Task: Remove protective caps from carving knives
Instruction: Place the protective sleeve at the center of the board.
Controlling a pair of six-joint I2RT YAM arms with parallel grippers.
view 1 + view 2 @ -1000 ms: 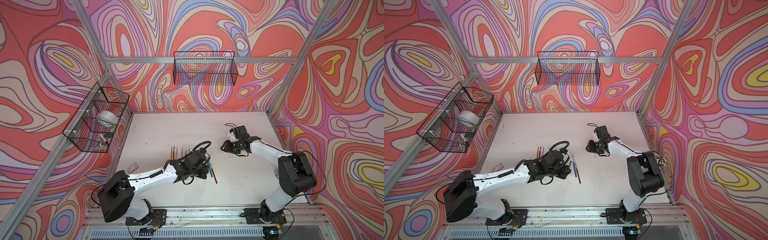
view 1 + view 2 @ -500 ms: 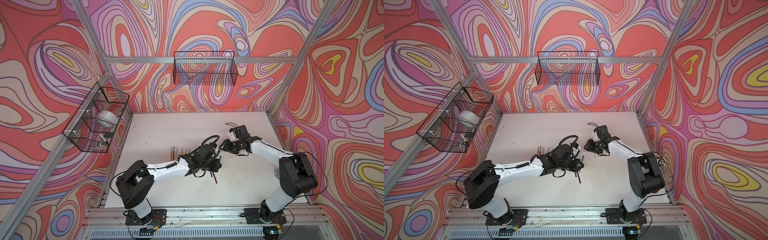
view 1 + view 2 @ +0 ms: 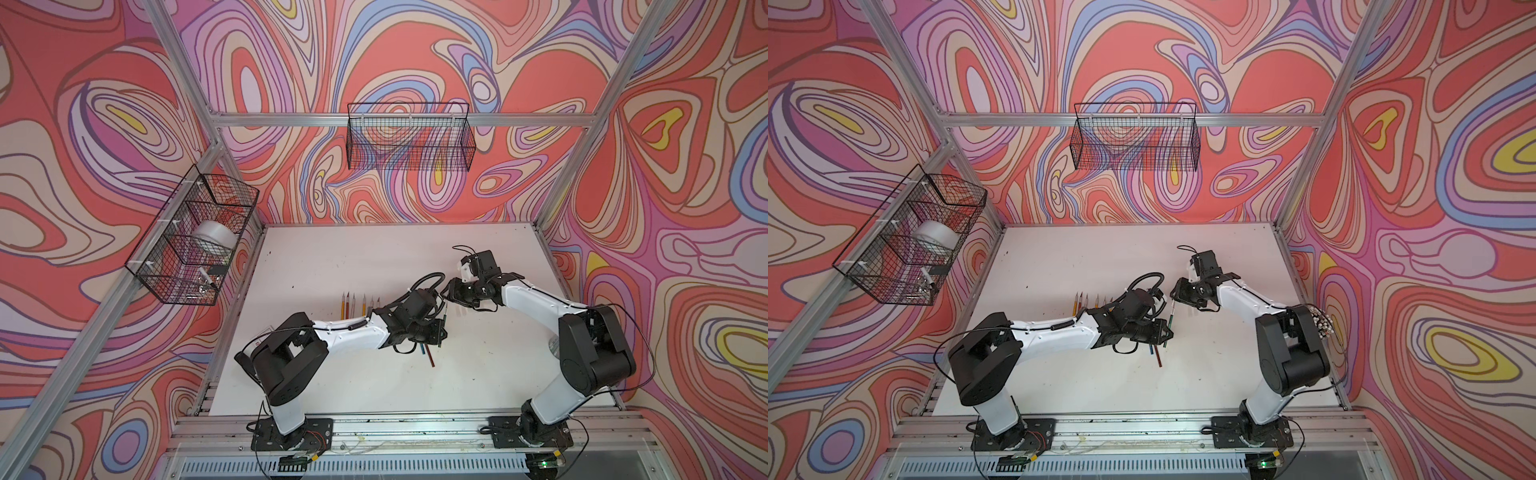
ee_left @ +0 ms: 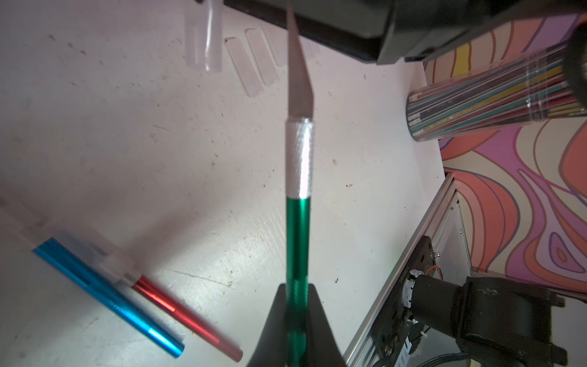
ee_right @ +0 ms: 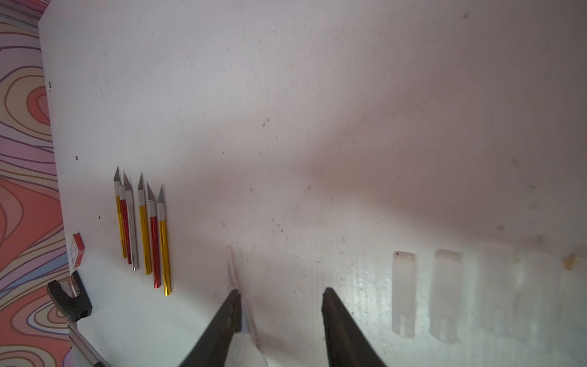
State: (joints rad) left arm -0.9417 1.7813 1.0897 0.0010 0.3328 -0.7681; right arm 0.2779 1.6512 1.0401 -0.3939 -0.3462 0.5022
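Carving knives, six, laid side by side in a close row toward the left of the white, scuffed table: pencil-thin metallic handles, three gold, two red, one silver, knurled collars, bare angled blades; open tabletop beyond their points. Seventh, green knife, pinched at the handle in the tightly closed left gripper, off the table, pale pointed blade reaching between the spread fingers of the right gripper, alongside one finger, ungripped. Below it, blue knife and red knife, flat, just beside each other, translucent sleeves on. Protective caps, at least four, whitish tubes, loose, parallel, near the right gripper. Clear cup of sticks by the right edge.
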